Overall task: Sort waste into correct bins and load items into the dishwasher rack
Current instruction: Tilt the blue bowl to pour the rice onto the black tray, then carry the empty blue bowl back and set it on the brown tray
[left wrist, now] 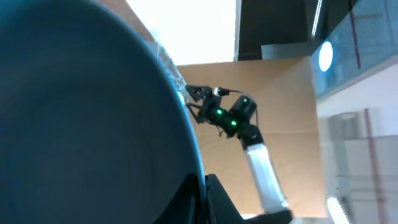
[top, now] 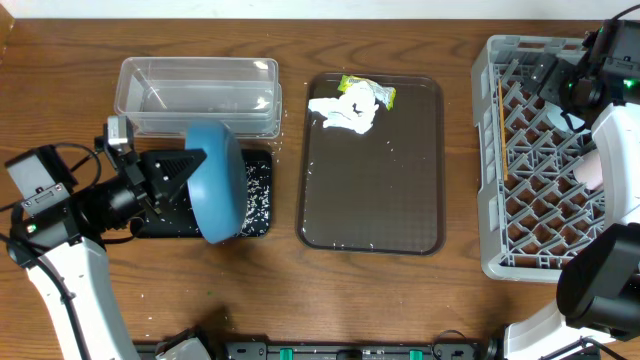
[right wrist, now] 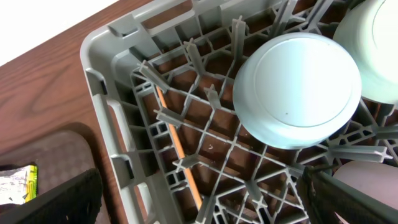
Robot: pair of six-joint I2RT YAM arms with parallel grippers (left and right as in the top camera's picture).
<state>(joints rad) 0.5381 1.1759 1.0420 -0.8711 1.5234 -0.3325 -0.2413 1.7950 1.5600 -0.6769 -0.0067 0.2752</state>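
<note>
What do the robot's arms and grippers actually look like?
The left arm and right arm share one design: smooth white tubular links between chunky black joints, with small green lights glowing on them. The left gripper is black and wedge-shaped, with a pale camera block mounted behind it.

Soft even light; blue dish [left wrist: 87, 124] blurred

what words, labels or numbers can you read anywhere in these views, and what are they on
No text can be read in any view.
Dark print on the yellow-green wrapper: too small and blurred to read.
No markings show on the dishwasher rack, the blue dish or the clear tub.
</note>
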